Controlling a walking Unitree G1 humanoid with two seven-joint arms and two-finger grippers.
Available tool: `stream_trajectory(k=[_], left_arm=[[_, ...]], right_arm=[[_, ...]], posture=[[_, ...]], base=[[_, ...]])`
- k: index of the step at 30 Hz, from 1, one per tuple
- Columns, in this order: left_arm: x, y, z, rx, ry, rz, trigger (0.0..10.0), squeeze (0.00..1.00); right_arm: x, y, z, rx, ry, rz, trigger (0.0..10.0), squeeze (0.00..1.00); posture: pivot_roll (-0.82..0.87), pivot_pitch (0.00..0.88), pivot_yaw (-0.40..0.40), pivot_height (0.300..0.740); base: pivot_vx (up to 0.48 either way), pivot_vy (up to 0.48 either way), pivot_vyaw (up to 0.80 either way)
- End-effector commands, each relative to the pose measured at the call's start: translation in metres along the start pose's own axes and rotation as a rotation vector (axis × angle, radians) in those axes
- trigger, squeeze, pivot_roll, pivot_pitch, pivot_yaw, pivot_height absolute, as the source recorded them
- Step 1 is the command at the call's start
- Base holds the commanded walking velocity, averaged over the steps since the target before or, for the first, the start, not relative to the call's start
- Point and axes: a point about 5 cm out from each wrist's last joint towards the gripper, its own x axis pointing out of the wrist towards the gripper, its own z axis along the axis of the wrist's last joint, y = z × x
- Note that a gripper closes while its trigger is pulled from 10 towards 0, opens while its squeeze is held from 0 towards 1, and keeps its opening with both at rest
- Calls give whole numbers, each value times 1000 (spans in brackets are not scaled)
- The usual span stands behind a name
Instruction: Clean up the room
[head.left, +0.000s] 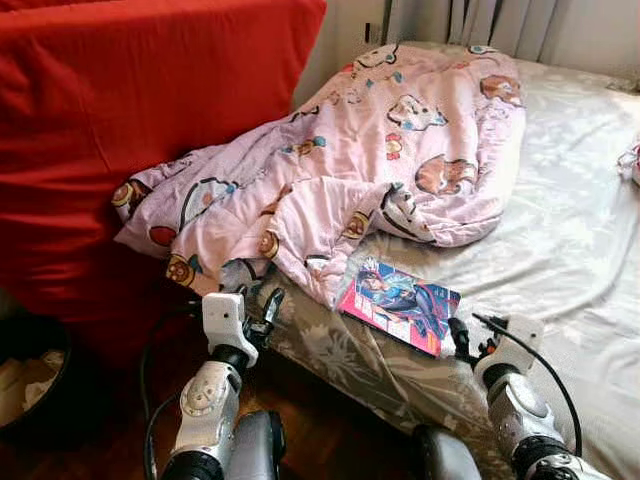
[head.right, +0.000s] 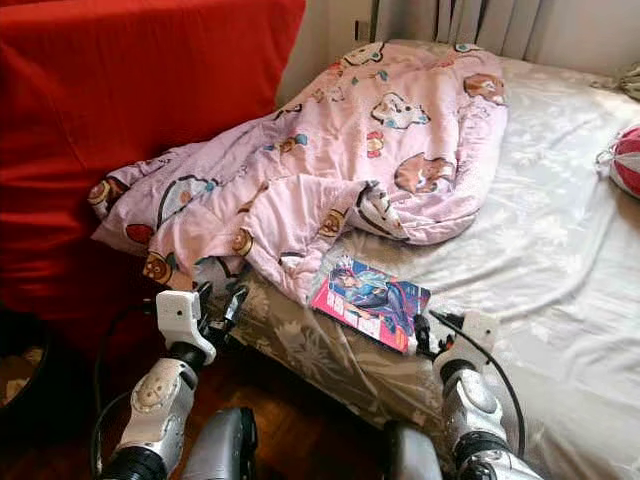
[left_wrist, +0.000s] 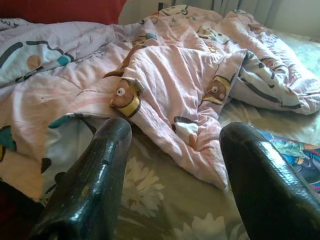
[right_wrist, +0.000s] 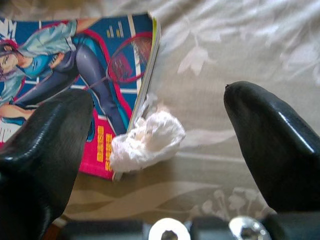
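A crumpled white tissue (right_wrist: 147, 140) lies on the bed sheet against the corner of a colourful comic book (head.left: 400, 303). My right gripper (right_wrist: 155, 100) is open just above it, one finger over the book cover and the other over bare sheet; it sits at the bed's near edge (head.left: 462, 340). A rumpled pink cartoon blanket (head.left: 380, 150) spreads across the bed behind the book. My left gripper (head.left: 258, 310) is open at the bed's edge, pointing at the blanket's hanging corner (left_wrist: 165, 100) with nothing between its fingers.
The bed (head.left: 570, 250) has a grey floral sheet. A big red cloth hangs draped over something at the left. A dark bin (head.left: 30, 370) holding pale scraps sits on the wooden floor (head.left: 330, 430). A red-and-white object (head.right: 628, 160) lies at the bed's far right.
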Motion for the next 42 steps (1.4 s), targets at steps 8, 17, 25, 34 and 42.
stream_trajectory(k=[8,17,25,34,42], left_arm=[[-3,-1,9,17,-4,-18,10000,0],[-12,-6,13,14,23,-30,10000,0],[-17,-10,10,-1,48,-23,10000,0],[-17,-9,12,3,60,-16,10000,0],[-17,-5,12,7,67,-8,10000,0]], right_arm=[[4,11,0,49,32,10,10000,0],[8,16,7,6,38,17,10000,0],[10,15,11,-102,70,29,980,0],[10,15,11,-120,84,26,10000,0],[11,17,10,-134,94,30,0,0]], posture=[[226,163,47,587],[242,194,51,587],[237,212,42,587],[235,211,30,587],[230,205,28,587]], base=[[0,0,0],[0,0,0],[0,0,0],[0,0,0],[0,0,0]])
